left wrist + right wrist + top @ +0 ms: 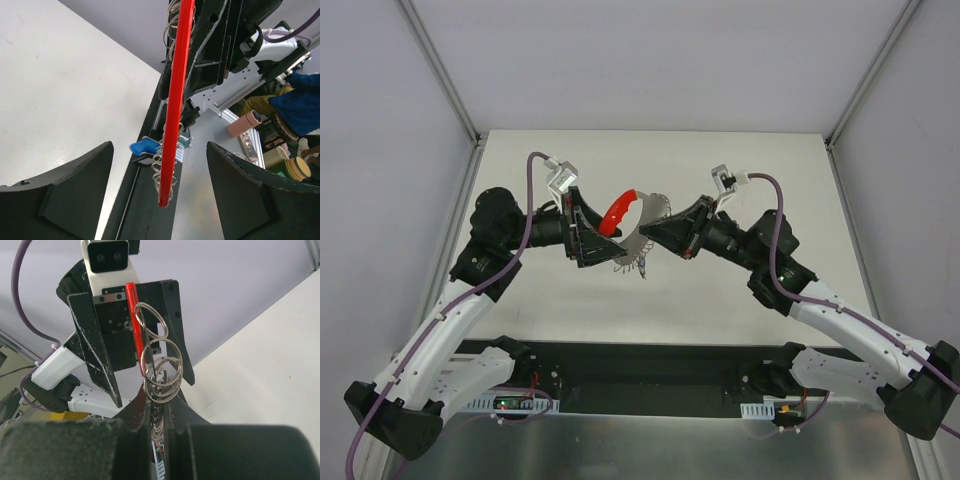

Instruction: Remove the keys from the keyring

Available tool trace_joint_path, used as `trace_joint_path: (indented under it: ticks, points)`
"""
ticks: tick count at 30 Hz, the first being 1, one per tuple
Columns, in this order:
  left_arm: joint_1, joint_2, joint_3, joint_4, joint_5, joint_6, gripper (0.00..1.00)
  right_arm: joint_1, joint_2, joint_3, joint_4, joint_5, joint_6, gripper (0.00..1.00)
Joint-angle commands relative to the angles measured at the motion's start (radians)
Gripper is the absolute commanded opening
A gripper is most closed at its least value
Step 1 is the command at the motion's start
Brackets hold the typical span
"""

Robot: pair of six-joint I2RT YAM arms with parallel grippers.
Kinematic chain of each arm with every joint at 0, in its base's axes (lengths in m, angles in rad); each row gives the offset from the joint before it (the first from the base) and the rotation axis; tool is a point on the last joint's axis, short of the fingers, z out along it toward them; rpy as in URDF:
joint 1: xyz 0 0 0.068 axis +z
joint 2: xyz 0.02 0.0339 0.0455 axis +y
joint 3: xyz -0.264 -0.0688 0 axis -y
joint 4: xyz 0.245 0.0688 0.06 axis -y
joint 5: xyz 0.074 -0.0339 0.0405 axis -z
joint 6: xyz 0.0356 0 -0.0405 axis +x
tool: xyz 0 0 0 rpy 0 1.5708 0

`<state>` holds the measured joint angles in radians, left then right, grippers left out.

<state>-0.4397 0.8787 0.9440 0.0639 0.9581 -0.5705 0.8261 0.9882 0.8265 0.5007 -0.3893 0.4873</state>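
pale grey walls and a thin metal frame close in a white surface (720, 300), and both arms reach toward each other above its middle. between them the keyring (632, 198) is in the air above the surface. its red tag (616, 214) points toward the left pincer (595, 228).

in the left wrist view the red tag (175, 100) is seen from its edge, as a thin red line going down the gap between the two black fingers (75, 195). these fingers stand wide apart and do not touch the tag, so the left pincer (160, 192) is released and holds nothing.

the right pincer (650, 236) is clenched on the keyring. in the right wrist view the right pincer (159, 410) has its fingers almost together, and the lower wire loops (161, 375) go down into the narrow gap between them. the thin edge of the keyring's grey plate sits in the same gap. from above, the plate's edge with its wire loops sticks out under the tip of the right pincer, and more of the plate shows above it, just beside the red tag.
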Motion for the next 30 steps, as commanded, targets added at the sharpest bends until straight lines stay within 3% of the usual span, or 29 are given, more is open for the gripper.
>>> trace_joint_path:
  ticks: [1,6,11,18,21,22,25,27,30]
  points:
    - [-0.024,-0.024,-0.048,0.175,-0.013,-0.098,0.72,0.011,0.000,0.034,0.180,0.062,0.027,0.01]
    - [-0.042,-0.021,-0.131,0.327,-0.048,-0.186,0.70,0.018,0.007,0.030,0.199,0.069,0.025,0.01]
    - [-0.068,-0.014,-0.120,0.347,-0.091,-0.196,0.65,0.027,0.009,0.019,0.214,0.090,0.025,0.01]
    - [-0.077,0.003,-0.106,0.352,-0.088,-0.197,0.52,0.031,0.026,0.026,0.214,0.084,0.020,0.01]
    - [-0.077,0.025,-0.093,0.352,-0.070,-0.196,0.39,0.036,0.026,0.022,0.211,0.093,0.019,0.01]
    - [-0.077,0.025,-0.090,0.352,-0.070,-0.198,0.29,0.034,0.027,0.020,0.210,0.093,0.017,0.01]
    - [-0.077,0.031,-0.077,0.355,-0.076,-0.204,0.15,0.038,0.033,0.022,0.200,0.089,0.017,0.01]
    - [-0.077,0.035,-0.065,0.355,-0.070,-0.206,0.00,0.038,0.032,0.028,0.165,0.081,0.002,0.04]
    - [-0.077,0.036,-0.054,0.350,-0.070,-0.218,0.00,0.038,-0.002,0.043,0.040,0.078,-0.062,0.18]
